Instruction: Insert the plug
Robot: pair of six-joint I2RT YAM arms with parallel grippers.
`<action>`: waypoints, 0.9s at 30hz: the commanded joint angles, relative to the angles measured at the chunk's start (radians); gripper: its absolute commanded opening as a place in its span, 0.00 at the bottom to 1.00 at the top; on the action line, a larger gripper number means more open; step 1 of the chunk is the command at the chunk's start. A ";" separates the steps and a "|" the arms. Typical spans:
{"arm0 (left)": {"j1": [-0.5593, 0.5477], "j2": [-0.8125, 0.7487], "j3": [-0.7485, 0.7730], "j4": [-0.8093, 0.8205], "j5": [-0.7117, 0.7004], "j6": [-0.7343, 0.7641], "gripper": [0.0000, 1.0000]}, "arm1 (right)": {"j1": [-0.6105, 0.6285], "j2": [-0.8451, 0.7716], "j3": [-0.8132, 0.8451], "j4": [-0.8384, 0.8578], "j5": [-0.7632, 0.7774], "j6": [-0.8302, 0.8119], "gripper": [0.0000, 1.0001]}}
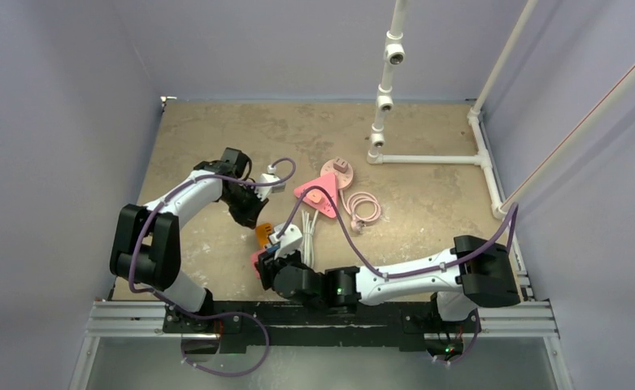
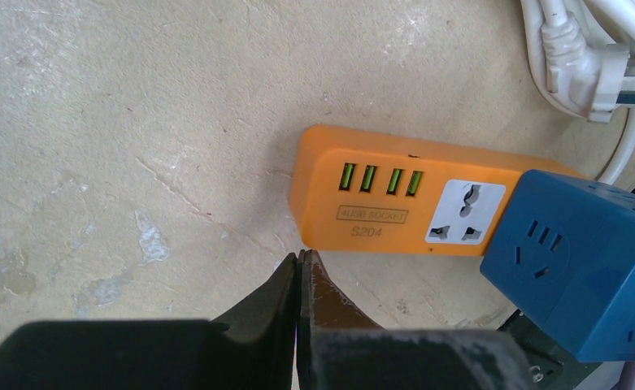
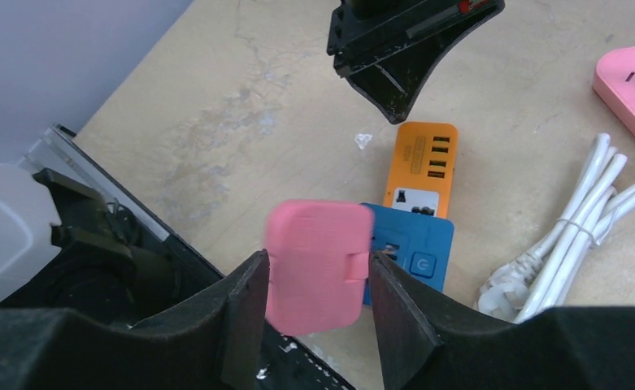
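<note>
Orange strip (image 2: pixel 395 195) marked "4USB SOCKET S204"
Right end effector (image 3: pixel 315 268) grasps the pink plug (image 3: pixel 314 244) near the blue socket cube (image 3: pixel 415 252), at the strip's 6 o'clock; left end effector (image 2: pixel 299 262) clenched, empty.

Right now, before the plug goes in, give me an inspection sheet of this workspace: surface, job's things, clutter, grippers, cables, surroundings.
Surface: tan table, scuffed and stained.
Job's things: pink plug off the table, between the right gripper's fingers; orange power strip lying flat, blue socket cube at its socket end.
Clutter: pink triangular power strip, farther back.
Grippers: left gripper shut, empty, low beside the orange power strip; right gripper closed on the pink plug.
Cables: white bundled cord beside the orange power strip; pink coiled cord; purple cable along the arms.
Surroundings: white pipe frame back right; plain lilac walls.
</note>
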 commanded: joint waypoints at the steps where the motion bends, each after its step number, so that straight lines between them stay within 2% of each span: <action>1: 0.007 -0.036 -0.014 0.035 0.037 -0.010 0.00 | -0.052 -0.011 0.069 -0.093 -0.056 -0.027 0.50; 5: 0.006 -0.035 -0.021 0.037 0.044 -0.010 0.00 | -0.072 0.010 0.110 -0.159 -0.070 -0.030 0.49; 14: 0.016 -0.059 0.011 -0.003 0.059 -0.007 0.00 | -0.074 0.008 0.185 -0.319 -0.035 0.029 0.58; 16: 0.021 -0.060 0.050 -0.037 0.058 -0.003 0.13 | -0.080 0.013 0.212 -0.383 -0.029 0.082 0.67; 18: 0.031 -0.061 0.099 -0.085 0.055 -0.001 0.31 | -0.091 -0.008 0.225 -0.397 -0.052 0.119 0.79; 21: 0.067 -0.083 0.161 -0.116 0.069 -0.017 0.44 | -0.107 -0.094 0.207 -0.348 -0.059 0.132 0.95; 23: 0.112 -0.113 0.180 -0.098 0.096 -0.050 0.47 | -0.178 -0.192 0.161 -0.265 -0.086 0.099 0.99; 25: 0.167 -0.151 0.171 -0.045 0.121 -0.096 0.58 | -0.309 -0.322 0.092 -0.123 -0.137 0.049 0.99; 27: 0.207 -0.195 0.127 0.058 0.095 -0.168 0.61 | -0.459 -0.471 0.014 0.022 -0.131 -0.023 0.99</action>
